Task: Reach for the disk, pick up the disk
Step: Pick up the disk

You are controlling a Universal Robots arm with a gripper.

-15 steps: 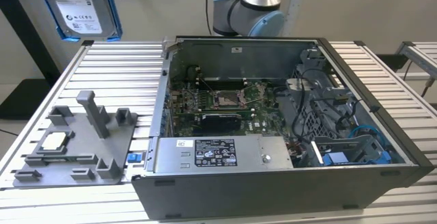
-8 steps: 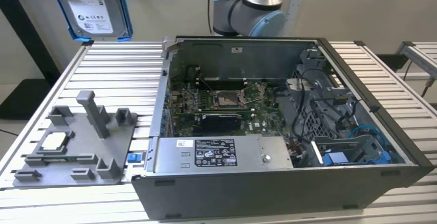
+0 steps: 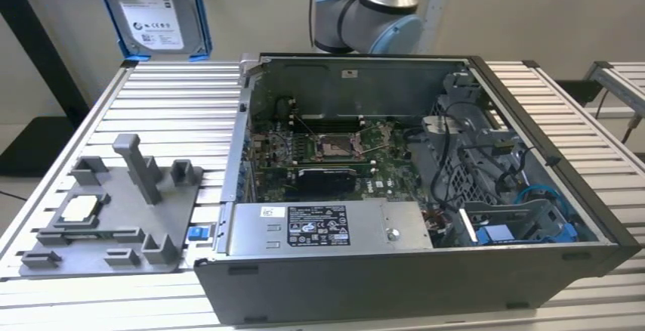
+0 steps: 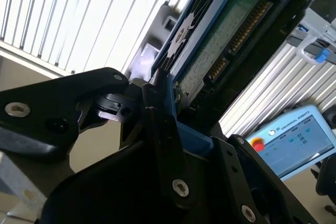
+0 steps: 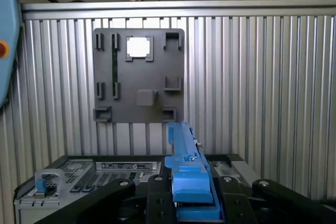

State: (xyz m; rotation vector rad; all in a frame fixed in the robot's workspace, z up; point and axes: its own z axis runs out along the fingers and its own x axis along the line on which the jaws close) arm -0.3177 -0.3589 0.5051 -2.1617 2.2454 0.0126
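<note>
Open computer case (image 3: 403, 286) sits on the slatted table (image 3: 171, 104), a grey fixture plate (image 3: 177, 210) beside it on the exterior view's left. Over the table's far edge the disk (image 3: 156, 10) hangs upright. In the first wrist view the gripper (image 5: 191, 192) pinches its blue bracket. A small silver chip (image 3: 81, 208) rests on the plate.

Likely a robotics lab: ribbed aluminium bench (image 3: 162, 112), opened computer case (image 3: 403, 286) in the exterior view's centre, grey fixture plate (image 3: 121, 214) lower left.
</note>
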